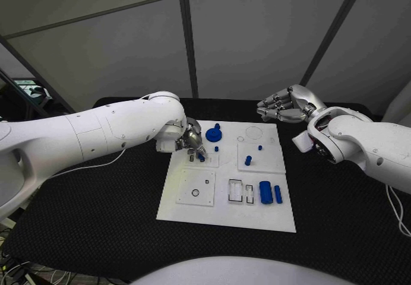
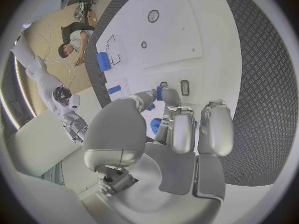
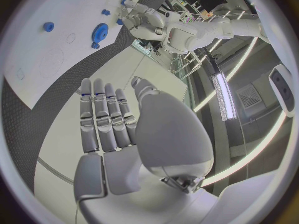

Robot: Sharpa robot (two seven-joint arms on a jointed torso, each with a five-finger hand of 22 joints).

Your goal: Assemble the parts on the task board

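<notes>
The white task board [image 1: 224, 215] lies in the middle of the black table. My left hand [image 1: 190, 141] hovers over its far left part and pinches a small blue part [image 1: 201, 156] at its fingertips; the left wrist view shows the blue part [image 2: 159, 93] between thumb and finger just above the board. Beside this hand stands a blue gear [image 1: 213, 133]. A short blue peg [image 1: 247, 160] stands mid-board. Two blue cylinders [image 1: 266, 192] lie at the board's near right. My right hand [image 1: 287, 104] is raised beyond the board's far right corner, holding nothing, its fingers [image 3: 106, 119] stretched out.
Rectangular slots [image 1: 236, 190] and a small round hole [image 1: 196, 192] sit in the board's near half. A large round outline [image 1: 253, 132] marks its far right. Black mat [image 1: 342, 202] surrounds the board on all sides. Grey wall panels stand behind the table.
</notes>
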